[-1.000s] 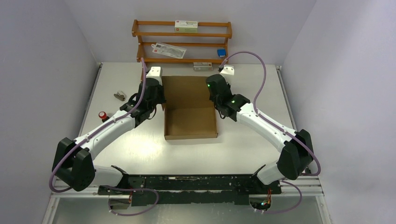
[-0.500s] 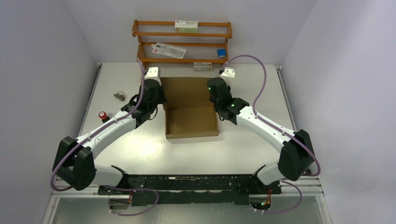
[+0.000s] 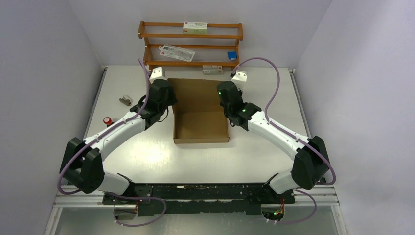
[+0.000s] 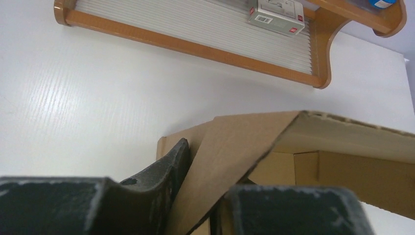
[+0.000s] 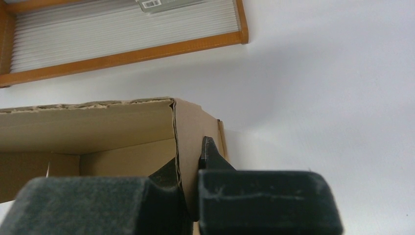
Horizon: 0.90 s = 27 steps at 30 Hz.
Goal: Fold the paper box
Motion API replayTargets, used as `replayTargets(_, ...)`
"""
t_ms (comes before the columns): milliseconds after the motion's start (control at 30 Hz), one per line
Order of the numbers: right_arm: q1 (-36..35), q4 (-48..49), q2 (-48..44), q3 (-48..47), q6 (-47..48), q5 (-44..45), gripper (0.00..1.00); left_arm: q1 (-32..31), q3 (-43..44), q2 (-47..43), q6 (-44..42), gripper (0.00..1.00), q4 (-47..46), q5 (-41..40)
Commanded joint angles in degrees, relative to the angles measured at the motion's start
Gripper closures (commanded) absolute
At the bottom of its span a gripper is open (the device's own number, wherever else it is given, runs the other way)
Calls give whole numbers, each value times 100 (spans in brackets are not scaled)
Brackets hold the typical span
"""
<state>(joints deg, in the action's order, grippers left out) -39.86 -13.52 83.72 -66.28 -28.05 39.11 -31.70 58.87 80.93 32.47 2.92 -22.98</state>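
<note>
The brown paper box sits mid-table as an open tray with its lid panel raised at the back. My left gripper is starting to open around the lid's left side flap, which passes between my two fingers in the left wrist view. My right gripper is shut on the lid's right side flap, pinched tight between my fingers. Both grippers sit at the tray's back corners. The fingertips are hidden under the wrists in the top view.
A wooden rack with small packets stands at the back, also in the left wrist view and the right wrist view. A small grey object and a red-capped object lie at the left.
My left wrist has turned a little at the lid's left edge. The lid panel has tilted up a little. My right arm has barely moved.
</note>
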Motion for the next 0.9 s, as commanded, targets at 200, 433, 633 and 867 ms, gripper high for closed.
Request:
replayTargets(200, -64, 593, -194, 106, 272, -77, 100, -95, 69, -87, -56, 61, 131, 29)
replayTargets(433, 39, 894, -501, 374, 919, -414, 74, 268, -464, -643, -995, 49, -112, 428)
replayTargets(633, 347, 1182, -812, 677, 1343, -1307, 43, 1019, -850, -1081, -1394, 44, -247, 1851)
replayTargets(867, 812, 1487, -1270, 1120, 1935, -2419, 20, 1462, -1422, -1651, -1683, 41, -684, 2528)
